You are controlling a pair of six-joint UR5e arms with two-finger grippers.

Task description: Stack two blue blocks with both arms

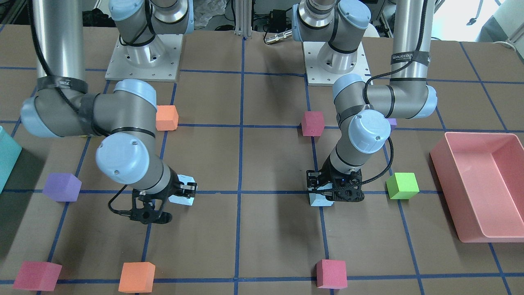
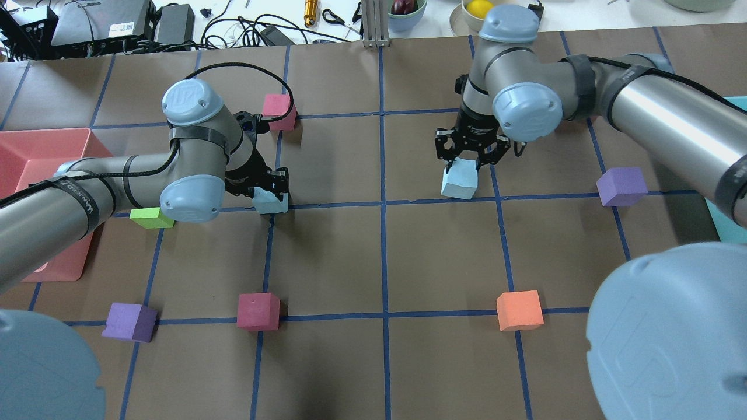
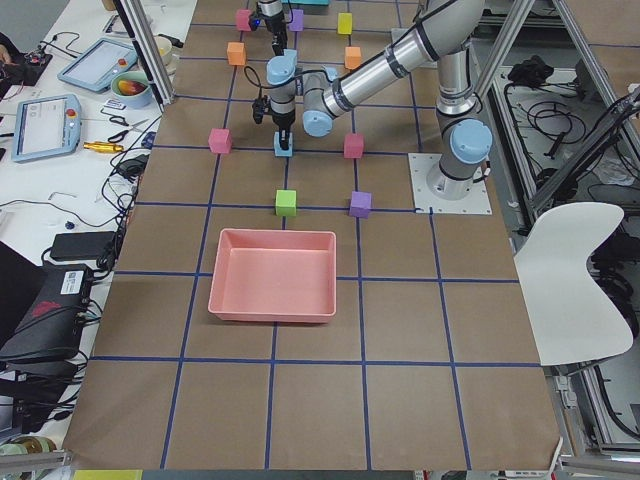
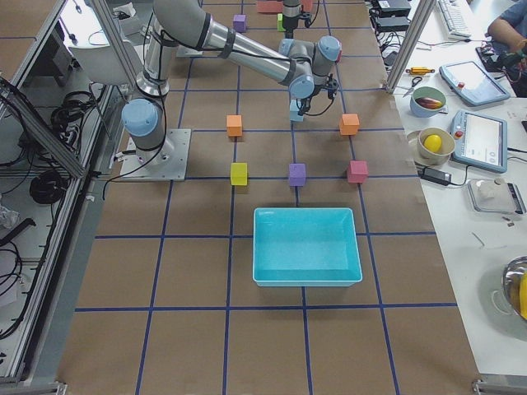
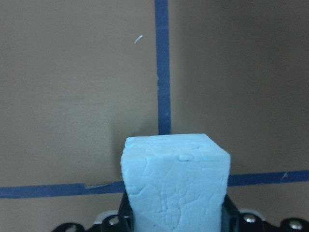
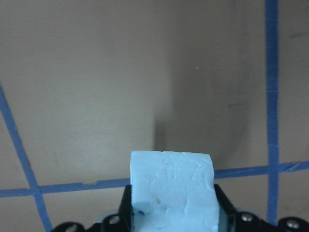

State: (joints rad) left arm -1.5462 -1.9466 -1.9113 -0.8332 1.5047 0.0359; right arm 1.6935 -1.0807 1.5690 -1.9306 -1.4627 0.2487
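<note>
While neither cube sits on the other yet, both pickups look made. The left hand, a black 2-finger clamp, is closed around the left pale sky-blue foam cube. The right hand, its twin, is likewise clamped on the right pale sky-blue foam cube. Each wrist view shows its cube wedged between the jaws with no gap on either side. The 2 cubes are well apart, 1 in the left half and 1 in the right half of the brown paper-covered tabletop. The left one sits low against it and the right one is lifted a little above it, both close to the same blue tape line running left to right. Whether the left one has left the surface I cannot tell. By my reading the first half of the job, the 2 grasps, is done, and the stacking itself is all to come. 1 arm has to bring its cube to a spot both can reach and release it there. The other then has to carry its cube across, square it on top and open.
</note>
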